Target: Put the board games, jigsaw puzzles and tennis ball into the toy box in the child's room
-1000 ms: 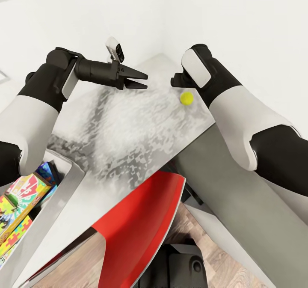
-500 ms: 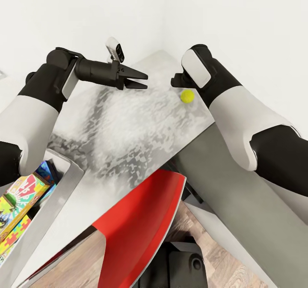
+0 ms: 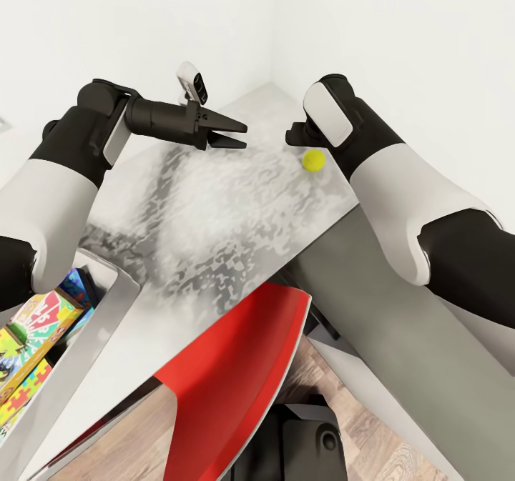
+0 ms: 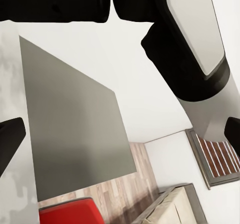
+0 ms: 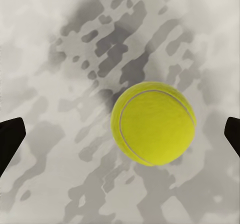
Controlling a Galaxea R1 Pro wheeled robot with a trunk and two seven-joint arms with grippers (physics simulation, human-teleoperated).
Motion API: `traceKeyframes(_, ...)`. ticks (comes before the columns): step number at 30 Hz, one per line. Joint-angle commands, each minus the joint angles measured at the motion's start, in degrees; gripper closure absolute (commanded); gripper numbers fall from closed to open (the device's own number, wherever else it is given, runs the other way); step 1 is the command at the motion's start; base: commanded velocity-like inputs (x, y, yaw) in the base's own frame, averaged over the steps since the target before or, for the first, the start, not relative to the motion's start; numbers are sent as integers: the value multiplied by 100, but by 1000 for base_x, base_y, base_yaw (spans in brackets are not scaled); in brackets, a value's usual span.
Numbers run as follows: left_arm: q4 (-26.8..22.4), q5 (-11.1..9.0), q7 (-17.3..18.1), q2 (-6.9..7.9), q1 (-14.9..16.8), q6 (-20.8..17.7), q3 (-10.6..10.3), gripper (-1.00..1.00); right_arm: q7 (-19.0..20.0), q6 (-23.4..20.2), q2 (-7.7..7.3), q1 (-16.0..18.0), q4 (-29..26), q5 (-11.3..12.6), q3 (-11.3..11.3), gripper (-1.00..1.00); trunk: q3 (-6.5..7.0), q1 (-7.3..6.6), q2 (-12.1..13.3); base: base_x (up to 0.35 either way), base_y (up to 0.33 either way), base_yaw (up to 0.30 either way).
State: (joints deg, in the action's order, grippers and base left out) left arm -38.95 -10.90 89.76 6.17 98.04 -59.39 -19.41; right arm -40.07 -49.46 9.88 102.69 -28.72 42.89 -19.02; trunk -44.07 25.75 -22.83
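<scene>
- yellow-green felt tennis ball (image 5: pixel 153 123) (image 3: pixel 312 160): resting on mottled white-grey table top (image 3: pixel 214 209), near far corner
- light-grey toy box (image 3: pixel 86 352): colourful printed board games (image 3: pixel 32 327) and bright jigsaw puzzle (image 3: pixel 21 395) inside

The right arm's white-and-black forearm (image 3: pixel 343 120) hides its gripper. The shallow light-grey tray-like bin (image 3: pixel 93 338) and the colourful printed game boxes (image 3: pixel 32 331) inside are cut off by the frame's edge.

One tennis ball (image 3: pixel 312 160), one toy box (image 3: pixel 86 352).
</scene>
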Motion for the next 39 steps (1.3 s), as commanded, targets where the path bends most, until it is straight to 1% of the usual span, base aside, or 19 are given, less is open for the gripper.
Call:
traceKeyframes(1, 1, -17, 24, 7, 7, -61, -28, -100, -51, -11, -4, 6, -2, 61, -33, -100, -7, 3, -9, 0, 0, 0)
traceKeyframes(7, 1, -17, 24, 7, 8, -61, -28, -100, -63, -11, 2, 6, -2, 61, -27, -100, -9, 3, -9, 0, 0, 0)
traceKeyframes(10, 1, -17, 24, 7, 8, -61, -28, -100, -68, -15, -2, 6, -2, 61, 16, -100, -26, 3, -9, 0, 0, 0)
traceKeyframes(15, 1, -17, 24, 7, 7, -61, -28, -100, -72, -19, -3, 6, -2, 61, 88, -100, -67, 3, -9, 0, 0, 0)
traceKeyframes(19, 1, -17, 24, 7, 6, -61, -28, -100, -75, -20, -4, 6, -2, 61, 104, -100, -103, 3, -9, 0, 0, 0)
traceKeyframes(39, 1, -17, 24, 2, 12, -61, -28, -100, -109, 31, -12, 14, -6, 16, 116, -100, -289, 3, -9, 0, 0, 0)
